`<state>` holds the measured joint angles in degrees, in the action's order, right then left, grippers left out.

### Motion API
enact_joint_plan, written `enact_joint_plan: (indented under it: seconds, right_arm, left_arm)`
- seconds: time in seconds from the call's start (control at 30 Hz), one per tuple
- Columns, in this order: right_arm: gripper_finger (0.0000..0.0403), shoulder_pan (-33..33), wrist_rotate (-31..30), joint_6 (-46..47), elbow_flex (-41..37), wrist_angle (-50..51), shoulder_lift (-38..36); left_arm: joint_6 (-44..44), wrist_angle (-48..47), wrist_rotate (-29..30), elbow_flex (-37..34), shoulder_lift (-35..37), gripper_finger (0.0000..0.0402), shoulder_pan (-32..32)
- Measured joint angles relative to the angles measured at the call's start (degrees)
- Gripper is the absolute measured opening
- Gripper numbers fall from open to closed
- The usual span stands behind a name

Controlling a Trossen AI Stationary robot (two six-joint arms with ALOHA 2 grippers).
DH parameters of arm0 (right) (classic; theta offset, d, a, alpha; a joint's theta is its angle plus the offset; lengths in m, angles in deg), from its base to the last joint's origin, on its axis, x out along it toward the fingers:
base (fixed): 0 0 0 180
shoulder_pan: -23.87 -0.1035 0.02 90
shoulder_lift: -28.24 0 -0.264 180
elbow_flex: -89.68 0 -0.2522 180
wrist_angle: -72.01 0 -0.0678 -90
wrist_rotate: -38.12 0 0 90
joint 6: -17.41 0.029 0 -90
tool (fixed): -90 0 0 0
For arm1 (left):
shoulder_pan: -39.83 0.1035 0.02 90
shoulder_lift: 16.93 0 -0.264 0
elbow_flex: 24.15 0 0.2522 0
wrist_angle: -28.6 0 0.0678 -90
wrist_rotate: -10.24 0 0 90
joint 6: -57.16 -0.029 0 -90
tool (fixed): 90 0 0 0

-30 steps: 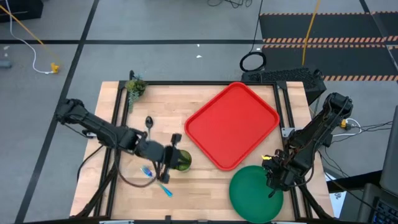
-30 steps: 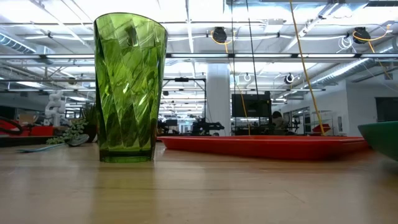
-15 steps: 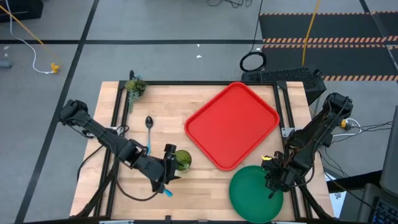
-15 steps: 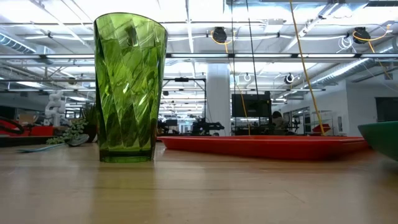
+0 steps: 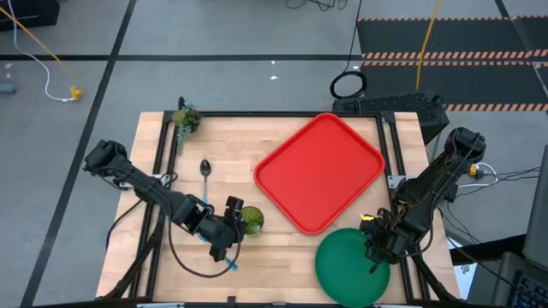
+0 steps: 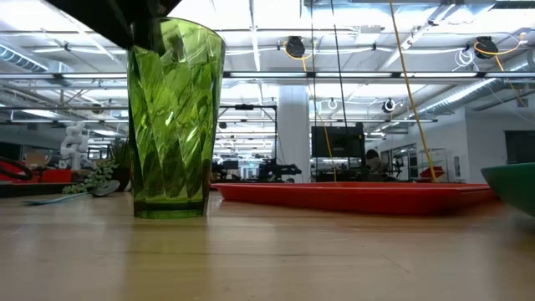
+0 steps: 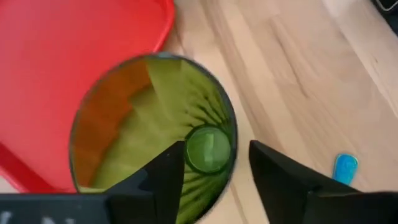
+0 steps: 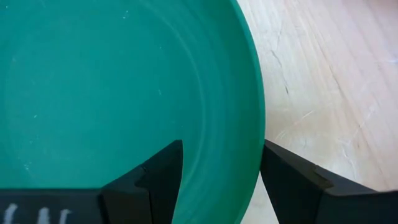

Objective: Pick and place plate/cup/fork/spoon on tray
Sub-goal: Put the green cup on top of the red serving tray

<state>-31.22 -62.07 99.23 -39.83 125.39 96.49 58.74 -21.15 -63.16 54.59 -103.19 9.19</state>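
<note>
Whereas a second ago the left gripper hung higher over the wood beside the cup, with its jaws drawn in, it has since swung round and spread them, and now sits just over the cup's rim. The wrist view shows the jaws parted with one finger inside the mouth of the cup and the other outside its wall, nothing yet squeezed. I judge this to be the approach for a rim grasp, so the cup's move to the tray is about to start rather than under way.

Just behind that gripper lies the fork, its blue handle poking out past the wrist, and farther back towards the arm's shoulder side lies the spoon, well apart and untouched. Ahead of the gripper, just past the cup, the tray sits bare.

Over on the far side, the right gripper hovers at the rim of the plate, jaws wide either side of the edge and gripping nothing; its wrist camera shows the green rim running between the fingers.

From table height the cup stands upright on the wood and a dark piece of the left arm crosses its rim. Only the wrist view reveals that a finger is inside the cup.
</note>
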Motion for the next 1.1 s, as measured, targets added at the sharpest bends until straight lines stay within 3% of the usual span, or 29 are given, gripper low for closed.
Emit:
enact_joint_plan:
  seconds: [0.43,0.63,0.8,1.1]
  right_arm:
    - [0.0199,-0.02,0.0,0.06,0.0,-0.5,0.0]
    - [0.0199,-0.11,1.53,4.11,0.71,-0.47,-0.03]
    - [0.0199,-0.42,0.97,3.03,3.62,0.39,-0.24]
    - [0.0199,-0.44,-5.16,1.0,8.99,7.14,-0.24]
  left_arm:
    - [-7.09,1.03,-1.81,0.02,-0.04,0.0013,0.38]
    - [-8.36,3.37,-2.49,0.23,0.3,0.0023,0.63]
    - [-10.17,2.07,-3.49,5.19,0.39,0.0009,1.01]
    - [-19.69,0.97,-0.98,14.63,0.44,0.0009,2.37]
